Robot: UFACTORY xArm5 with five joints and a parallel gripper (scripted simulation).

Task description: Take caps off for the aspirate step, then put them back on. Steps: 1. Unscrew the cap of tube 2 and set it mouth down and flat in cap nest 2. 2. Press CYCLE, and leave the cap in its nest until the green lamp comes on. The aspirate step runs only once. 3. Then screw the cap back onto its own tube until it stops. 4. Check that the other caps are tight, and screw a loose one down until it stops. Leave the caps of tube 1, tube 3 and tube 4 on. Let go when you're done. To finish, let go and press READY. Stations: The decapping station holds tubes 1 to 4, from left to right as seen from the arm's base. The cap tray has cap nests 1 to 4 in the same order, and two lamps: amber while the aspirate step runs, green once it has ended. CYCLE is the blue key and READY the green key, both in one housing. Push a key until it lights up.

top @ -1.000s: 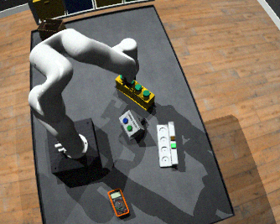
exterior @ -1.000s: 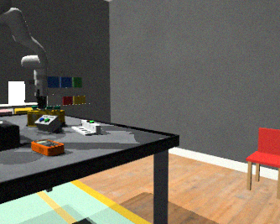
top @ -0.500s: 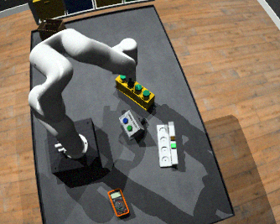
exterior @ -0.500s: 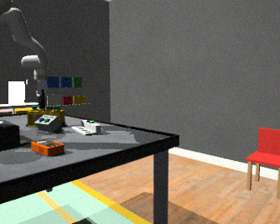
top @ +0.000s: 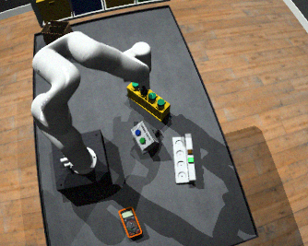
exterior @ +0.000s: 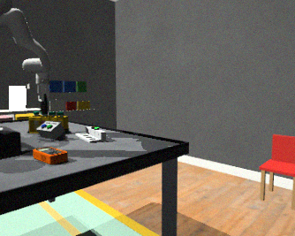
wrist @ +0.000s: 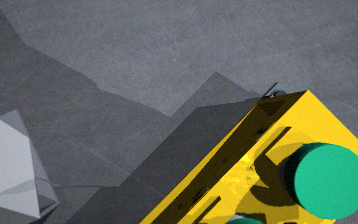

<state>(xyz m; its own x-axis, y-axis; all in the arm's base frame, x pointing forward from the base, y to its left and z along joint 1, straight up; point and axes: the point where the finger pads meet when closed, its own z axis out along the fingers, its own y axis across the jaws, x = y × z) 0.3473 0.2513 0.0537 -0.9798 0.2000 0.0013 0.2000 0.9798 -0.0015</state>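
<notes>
At about 1 o'clock from the arm's black base block (top: 99, 139), the dark gripper (top: 144, 91) stands on the yellow box-shaped decapping station (top: 138, 99). It is between two green round caps (top: 135, 85) and (top: 151, 95). Its fingers are clenched on something hidden under the wrist. From the position, we judge it is the cap of tube 2.

On the white cap tray (top: 178, 177), at 4 o'clock from the station, a small green lamp (top: 190, 158) seems lit. A wrong turning direction would loosen the cap. A tilted grip could jam the thread, and slipping fingers could leave it loose. The neighbour caps are very near, so we could also knock them.
</notes>
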